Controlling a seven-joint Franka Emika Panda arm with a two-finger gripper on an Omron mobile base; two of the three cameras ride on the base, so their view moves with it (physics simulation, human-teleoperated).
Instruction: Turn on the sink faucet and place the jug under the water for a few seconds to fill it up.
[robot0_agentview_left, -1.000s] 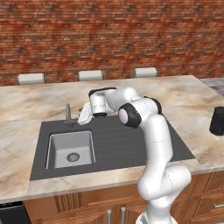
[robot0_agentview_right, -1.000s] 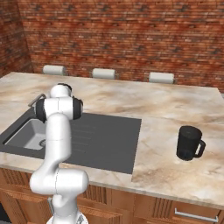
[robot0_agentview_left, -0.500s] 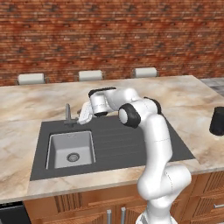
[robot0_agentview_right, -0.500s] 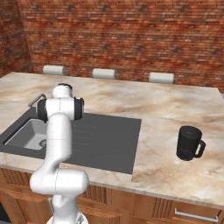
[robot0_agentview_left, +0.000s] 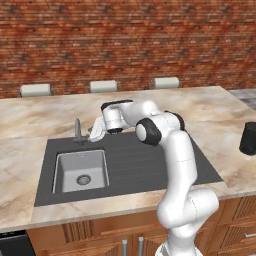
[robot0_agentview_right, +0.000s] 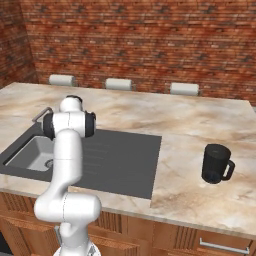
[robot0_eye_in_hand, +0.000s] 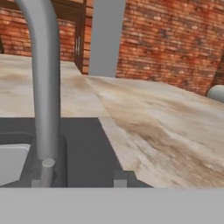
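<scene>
From the left base view, the arm reached low across the sink (robot0_agentview_left: 150, 170); its claw (robot0_agentview_left: 91, 135) sat just beside the sink faucet (robot0_agentview_left: 77, 131), behind the basin; the jug (robot0_agentview_left: 248, 138) stood well apart at the counter's (robot0_agentview_left: 210, 110) right edge. From the right base view, the jug (robot0_agentview_right: 216, 163) stood upright on the marble counter (robot0_agentview_right: 200, 125), right of the sink (robot0_agentview_right: 125, 160), handle to the right; the faucet (robot0_agentview_right: 42, 114) peeked out left of the arm. In the hand view, the faucet (robot0_eye_in_hand: 46, 87) loomed close, upright; the claw's fingertips (robot0_eye_in_hand: 120, 179) barely showed, gripping nothing; how wide they stood, I could not tell.
</scene>
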